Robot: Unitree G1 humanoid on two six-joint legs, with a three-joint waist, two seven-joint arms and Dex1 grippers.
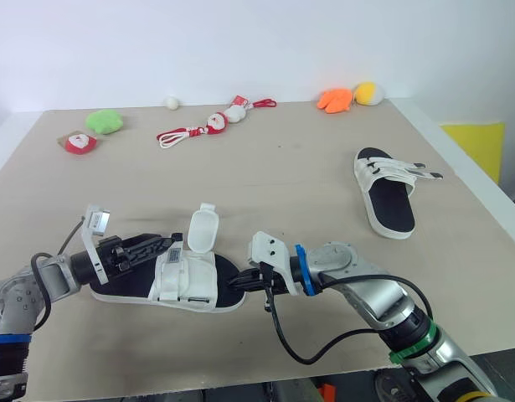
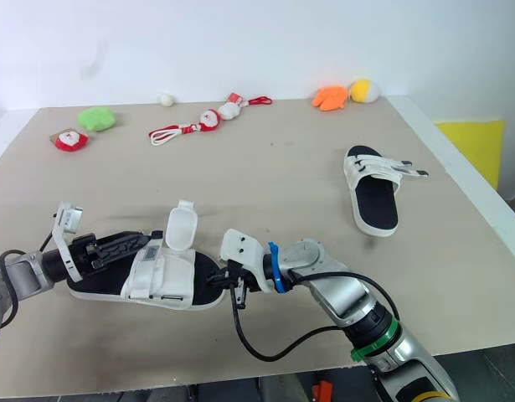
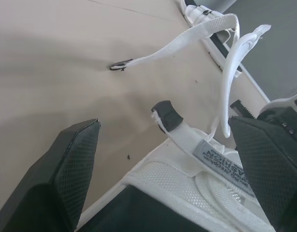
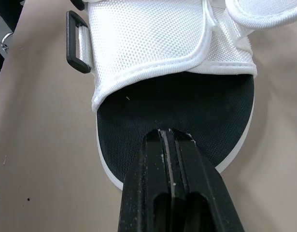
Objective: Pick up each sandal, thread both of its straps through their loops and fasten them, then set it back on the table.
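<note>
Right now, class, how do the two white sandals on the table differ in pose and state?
The near sandal lies crosswise between the left gripper and right gripper; the far sandal lies alone, lengthwise. The near sandal's strap stands up loose; the far sandal's straps stick out loose past its right side. Both have white straps and black footbeds.

One white sandal (image 1: 186,280) with a black footbed lies flat near-left, a strap (image 1: 203,228) standing up unfastened, while its twin (image 1: 389,205) lies far-right, straps loose.
</note>
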